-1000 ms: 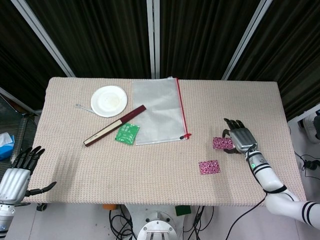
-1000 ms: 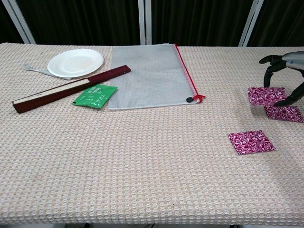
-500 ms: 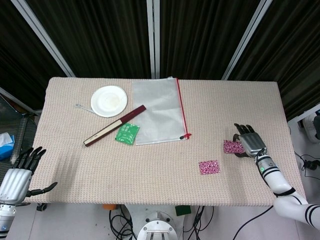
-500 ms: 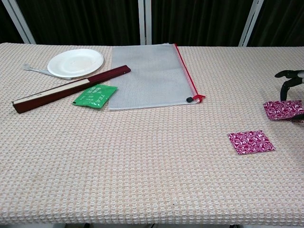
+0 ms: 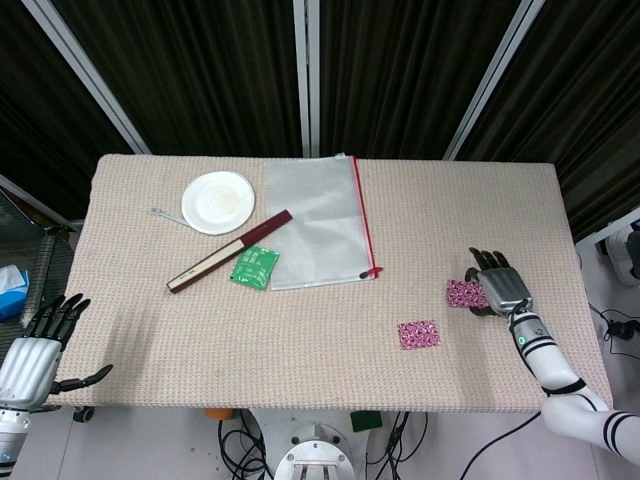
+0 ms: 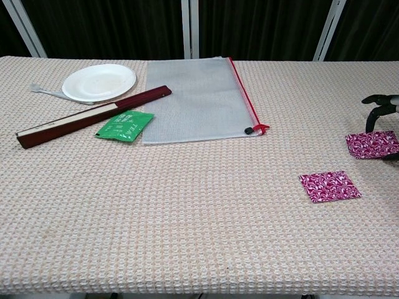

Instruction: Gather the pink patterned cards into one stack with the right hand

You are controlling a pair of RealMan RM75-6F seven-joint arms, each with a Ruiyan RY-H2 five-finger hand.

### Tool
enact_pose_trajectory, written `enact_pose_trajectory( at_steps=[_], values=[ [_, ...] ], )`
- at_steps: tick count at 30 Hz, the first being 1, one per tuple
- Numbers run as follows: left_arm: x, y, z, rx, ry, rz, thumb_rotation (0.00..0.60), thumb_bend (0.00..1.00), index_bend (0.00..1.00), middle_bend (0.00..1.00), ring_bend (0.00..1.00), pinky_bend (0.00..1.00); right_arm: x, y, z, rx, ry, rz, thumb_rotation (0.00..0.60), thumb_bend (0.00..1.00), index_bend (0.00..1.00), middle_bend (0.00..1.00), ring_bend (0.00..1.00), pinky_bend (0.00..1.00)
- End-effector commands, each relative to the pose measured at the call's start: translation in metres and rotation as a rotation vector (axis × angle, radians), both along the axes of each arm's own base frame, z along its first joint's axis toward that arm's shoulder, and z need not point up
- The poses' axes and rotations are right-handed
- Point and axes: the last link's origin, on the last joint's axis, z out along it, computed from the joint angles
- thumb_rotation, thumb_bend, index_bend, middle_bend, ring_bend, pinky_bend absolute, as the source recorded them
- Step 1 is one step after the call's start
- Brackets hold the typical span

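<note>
Over at the right side of the table (image 5: 130,330), one pink patterned card (image 5: 463,293) sits against the right hand (image 5: 500,285), whose fingers (image 5: 480,258) point away from the robot with the palm turned down over the card's right edge. From the chest view that card (image 6: 372,144) lies down on top of another pink card, and dark fingertips (image 6: 376,99) curl down just behind it at the frame's edge, as the hand opens to let go of it, though the contact itself is mostly cut off. Its forearm runs back toward the table's near right corner. A third pink card (image 5: 419,334) lies flat on the cloth, nearer the robot and to the left of the other two, apart from the hand. Further left lie a clear zip pouch (image 5: 317,220) with a red edge, a green packet (image 5: 254,267), a long dark folded fan (image 5: 228,252) and a white plate (image 5: 218,202). The left hand (image 5: 35,350) hangs off the near left corner, fingers spread, holding nothing.
</note>
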Motion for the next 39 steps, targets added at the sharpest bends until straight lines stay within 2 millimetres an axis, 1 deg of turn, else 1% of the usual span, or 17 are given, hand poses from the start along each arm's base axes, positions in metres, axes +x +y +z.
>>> enact_pose_trajectory(
  at_steps=[1, 7, 11, 14, 19, 23, 25, 28, 32, 39],
  values=[
    [0.0, 0.0, 0.0, 0.001, 0.0, 0.0, 0.287, 0.09, 0.07, 0.04, 0.0, 0.11, 0.0, 0.0, 0.0, -0.004, 0.001, -0.003, 0.6, 0.34, 0.38, 0.0, 0.0, 0.0],
    [0.0, 0.0, 0.0, 0.001, 0.0, -0.001, 0.288, 0.09, 0.07, 0.04, 0.0, 0.11, -0.001, 0.002, 0.002, -0.012, 0.006, -0.008, 0.6, 0.31, 0.37, 0.0, 0.0, 0.0],
    [0.001, 0.0, 0.0, 0.001, 0.0, -0.003, 0.289, 0.09, 0.07, 0.04, 0.0, 0.11, 0.004, 0.005, 0.005, -0.024, -0.021, 0.0, 0.6, 0.29, 0.37, 0.0, 0.0, 0.0],
    [0.001, 0.0, 0.0, 0.003, 0.0, -0.004, 0.285, 0.09, 0.07, 0.04, 0.0, 0.11, 0.014, 0.01, 0.007, -0.024, -0.057, 0.026, 0.6, 0.29, 0.37, 0.0, 0.0, 0.0],
    [0.002, -0.001, 0.0, 0.002, 0.0, -0.006, 0.286, 0.09, 0.07, 0.04, 0.0, 0.11, 0.041, 0.028, 0.009, 0.013, -0.1, 0.115, 0.6, 0.29, 0.37, 0.0, 0.0, 0.0],
    [0.003, -0.001, 0.0, 0.003, -0.003, -0.008, 0.287, 0.09, 0.07, 0.04, 0.0, 0.11, 0.06, 0.049, 0.0, 0.081, -0.101, 0.177, 0.6, 0.29, 0.37, 0.0, 0.0, 0.0],
    [0.003, -0.001, 0.0, 0.003, -0.003, -0.011, 0.287, 0.09, 0.07, 0.04, 0.0, 0.11, 0.067, 0.06, -0.008, 0.114, -0.089, 0.207, 0.6, 0.29, 0.37, 0.0, 0.0, 0.0],
    [0.003, -0.001, 0.0, 0.003, -0.004, -0.014, 0.288, 0.09, 0.07, 0.04, 0.0, 0.11, 0.072, 0.07, -0.019, 0.141, -0.083, 0.221, 0.6, 0.29, 0.37, 0.0, 0.0, 0.0],
    [0.003, -0.002, 0.001, 0.005, -0.006, -0.014, 0.288, 0.09, 0.07, 0.04, 0.0, 0.11, 0.075, 0.074, -0.03, 0.151, -0.086, 0.215, 0.6, 0.29, 0.37, 0.0, 0.0, 0.0],
    [-0.002, -0.004, 0.003, 0.011, -0.011, -0.002, 0.289, 0.09, 0.07, 0.04, 0.0, 0.11, 0.075, 0.073, -0.044, 0.147, -0.074, 0.195, 0.6, 0.29, 0.37, 0.0, 0.0, 0.0]
  ],
)
